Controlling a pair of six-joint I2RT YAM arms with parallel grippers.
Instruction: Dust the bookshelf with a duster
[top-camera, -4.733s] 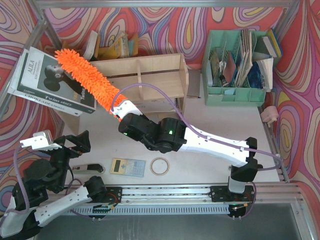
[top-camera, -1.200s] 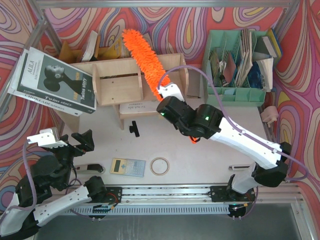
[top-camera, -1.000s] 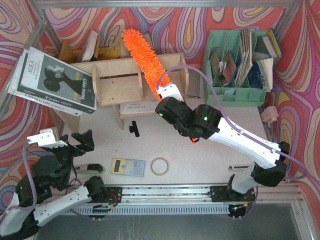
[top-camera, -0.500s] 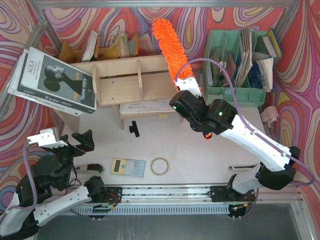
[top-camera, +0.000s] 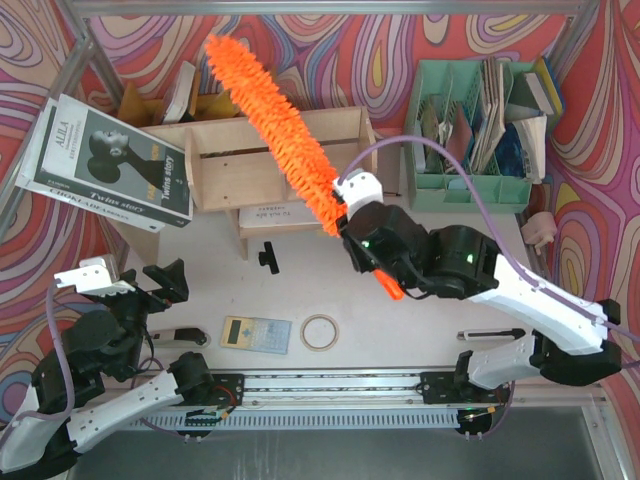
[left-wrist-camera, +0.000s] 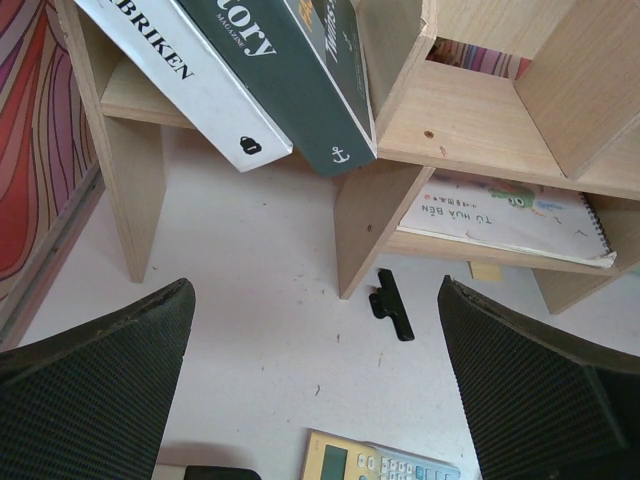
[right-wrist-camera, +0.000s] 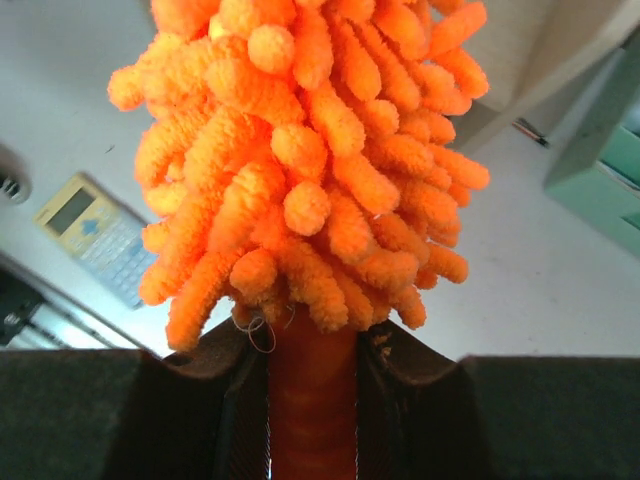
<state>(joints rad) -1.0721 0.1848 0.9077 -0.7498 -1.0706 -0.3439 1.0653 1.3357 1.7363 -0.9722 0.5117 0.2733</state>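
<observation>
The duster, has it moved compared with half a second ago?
Yes. The duster head swung left: it stood over the right end of the bookshelf, and now it slants across the middle, its tip toward the left rear.

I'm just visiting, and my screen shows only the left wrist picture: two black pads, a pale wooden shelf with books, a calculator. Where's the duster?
Observer: The long, bright orange fluffy duster slants across the top of the pale-wood two-tier bookshelf. Its tip reaches past the back edge, toward the left.
Operator: Who's holding it?
Observer: The right gripper, shut on the smooth orange handle just below the fluff.
Operator: Is anything else next to the shelf?
Observer: A mint-green plastic compartment organiser stands to its right.
</observation>
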